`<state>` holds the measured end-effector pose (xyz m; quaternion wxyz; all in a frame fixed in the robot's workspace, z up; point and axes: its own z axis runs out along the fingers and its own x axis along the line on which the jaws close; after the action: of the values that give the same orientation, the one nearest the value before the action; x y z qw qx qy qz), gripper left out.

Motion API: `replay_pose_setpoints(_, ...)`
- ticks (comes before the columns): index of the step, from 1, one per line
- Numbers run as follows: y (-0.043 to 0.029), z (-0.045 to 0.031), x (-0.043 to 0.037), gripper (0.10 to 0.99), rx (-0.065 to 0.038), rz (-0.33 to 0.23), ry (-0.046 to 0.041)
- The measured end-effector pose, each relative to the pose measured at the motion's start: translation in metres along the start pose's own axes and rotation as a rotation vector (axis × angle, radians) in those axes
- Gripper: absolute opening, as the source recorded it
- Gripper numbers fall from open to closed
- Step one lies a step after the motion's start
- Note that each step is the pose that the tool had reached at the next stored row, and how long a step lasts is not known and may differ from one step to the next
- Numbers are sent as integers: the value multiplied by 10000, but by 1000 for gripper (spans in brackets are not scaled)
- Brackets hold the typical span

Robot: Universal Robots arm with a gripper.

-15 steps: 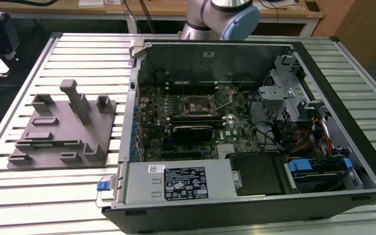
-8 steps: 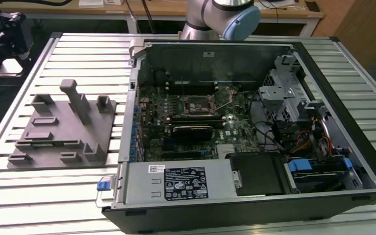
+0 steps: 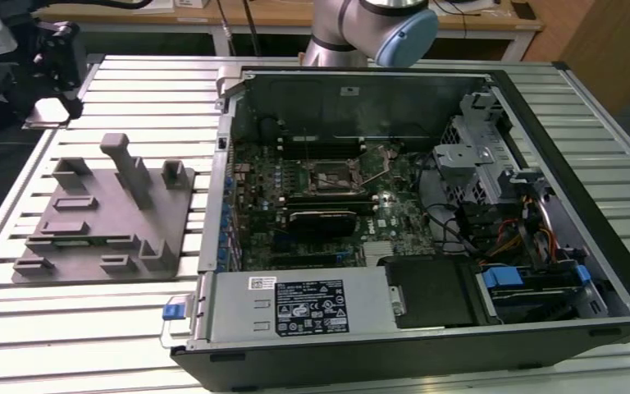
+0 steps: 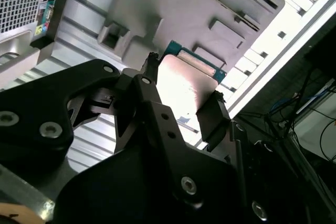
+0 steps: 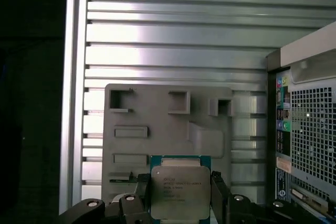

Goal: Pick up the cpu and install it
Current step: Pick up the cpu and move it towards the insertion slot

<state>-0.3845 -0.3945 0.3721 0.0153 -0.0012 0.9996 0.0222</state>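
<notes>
Your pincer (image 5: 180,196) is closed on the cpu (image 5: 180,191), one black finger (image 5: 143,195) pressed against each of two opposite edges of the chip. In the first wrist view the cpu's silvery-grey top plate faces the camera, with a green border showing around it. It sits level between the fingers and overlaps one edge of the grey fixture (image 5: 157,114) behind it.

In the second wrist view the cpu (image 4: 184,85) catches a strong glare. Its green edge shows against the grey fixture (image 4: 173,9), and the pincer (image 4: 181,90) grips it from both sides. The chip is held clear of the fixture.

The fixture (image 3: 96,222) rests on the slatted metal surface (image 3: 151,98). Just beside it, on the exterior view's right, the open computer case (image 3: 610,238) lies on its side. Inside that case is the black-framed socket (image 3: 331,174), well apart from the fixture. The arm (image 3: 370,29) rises behind the far wall of the case. The case's perforated rear panel (image 5: 310,129) stands near the fixture in the first wrist view.
</notes>
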Motion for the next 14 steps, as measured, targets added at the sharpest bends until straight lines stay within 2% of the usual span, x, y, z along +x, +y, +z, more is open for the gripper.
replay_pose_setpoints(14, -2, 18, -598, 545, 0, 0, 1)
